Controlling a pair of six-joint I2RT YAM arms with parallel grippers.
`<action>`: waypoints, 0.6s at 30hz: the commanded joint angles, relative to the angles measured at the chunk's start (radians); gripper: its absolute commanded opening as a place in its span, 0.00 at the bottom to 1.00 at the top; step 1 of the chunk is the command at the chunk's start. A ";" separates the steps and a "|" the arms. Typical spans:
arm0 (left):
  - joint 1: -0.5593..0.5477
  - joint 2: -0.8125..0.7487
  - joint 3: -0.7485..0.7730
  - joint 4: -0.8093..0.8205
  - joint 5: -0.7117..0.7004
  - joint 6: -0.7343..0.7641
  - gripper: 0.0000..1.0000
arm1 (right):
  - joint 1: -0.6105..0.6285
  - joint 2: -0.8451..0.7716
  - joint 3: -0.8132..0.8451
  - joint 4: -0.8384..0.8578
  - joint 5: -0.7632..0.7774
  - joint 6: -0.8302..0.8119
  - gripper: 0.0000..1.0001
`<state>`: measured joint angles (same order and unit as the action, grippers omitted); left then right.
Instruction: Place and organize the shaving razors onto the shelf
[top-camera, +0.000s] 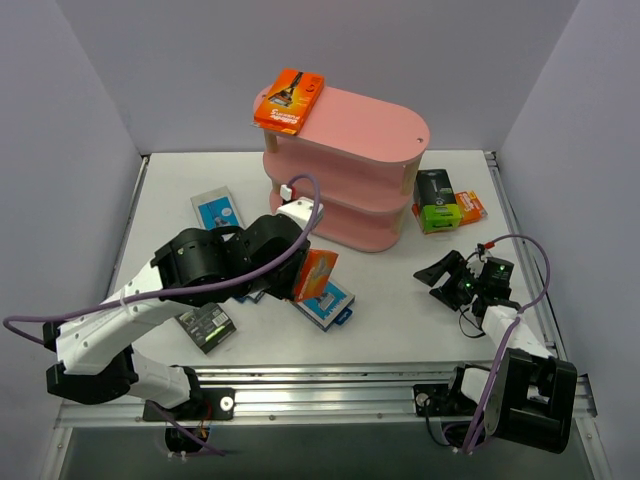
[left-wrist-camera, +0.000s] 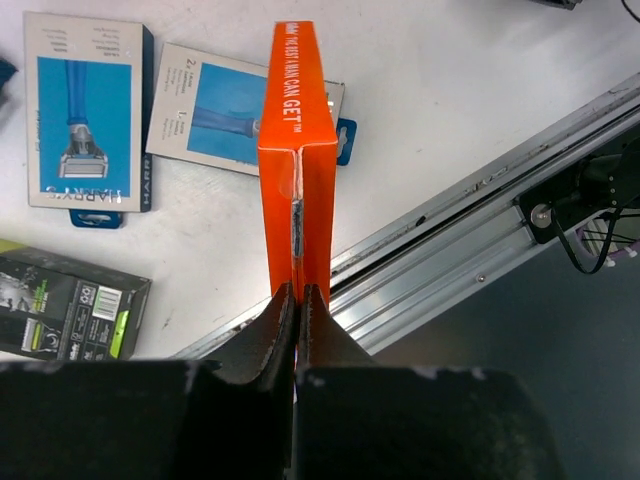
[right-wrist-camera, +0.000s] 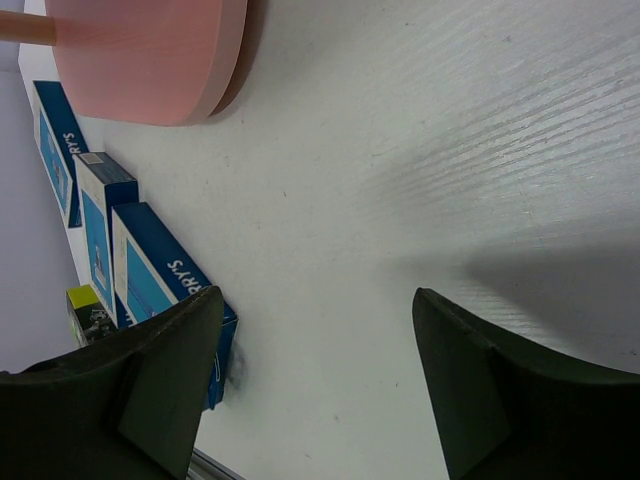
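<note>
The left gripper (left-wrist-camera: 298, 292) pinches the orange pack (left-wrist-camera: 297, 120) by its thin edge, prob. shallowly; it may slip or twist before reaching the shelf (top-camera: 370, 125). The right gripper (right-wrist-camera: 318, 300) is wide open, empty.

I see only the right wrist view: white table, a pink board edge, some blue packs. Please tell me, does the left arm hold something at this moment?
Observer: Yes. The left end effector is shut on an orange razor pack, which it grips by one narrow end.
Operator: Thank you. Is any pack on the shelf?
Observer: One. A second orange pack lies on the top board of the pink shelf, at its left end.
Operator: And what is lying near my arm?
Observer: A black-and-lime pack and a third orange pack lie on the table to the right of the shelf, beyond your open right end effector.
</note>
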<state>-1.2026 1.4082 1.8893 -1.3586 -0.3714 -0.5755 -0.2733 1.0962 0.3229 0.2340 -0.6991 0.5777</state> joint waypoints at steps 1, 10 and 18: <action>0.001 -0.078 0.010 0.087 -0.044 0.067 0.02 | 0.006 0.005 0.019 -0.015 -0.008 -0.010 0.72; 0.012 -0.043 0.116 0.205 -0.055 0.192 0.02 | 0.008 0.008 0.021 -0.024 0.003 -0.015 0.72; 0.100 -0.041 0.125 0.528 0.074 0.235 0.02 | 0.016 0.027 0.025 -0.025 0.009 -0.019 0.72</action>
<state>-1.1435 1.3735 1.9678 -1.0771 -0.3561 -0.3779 -0.2676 1.1110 0.3229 0.2195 -0.6952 0.5743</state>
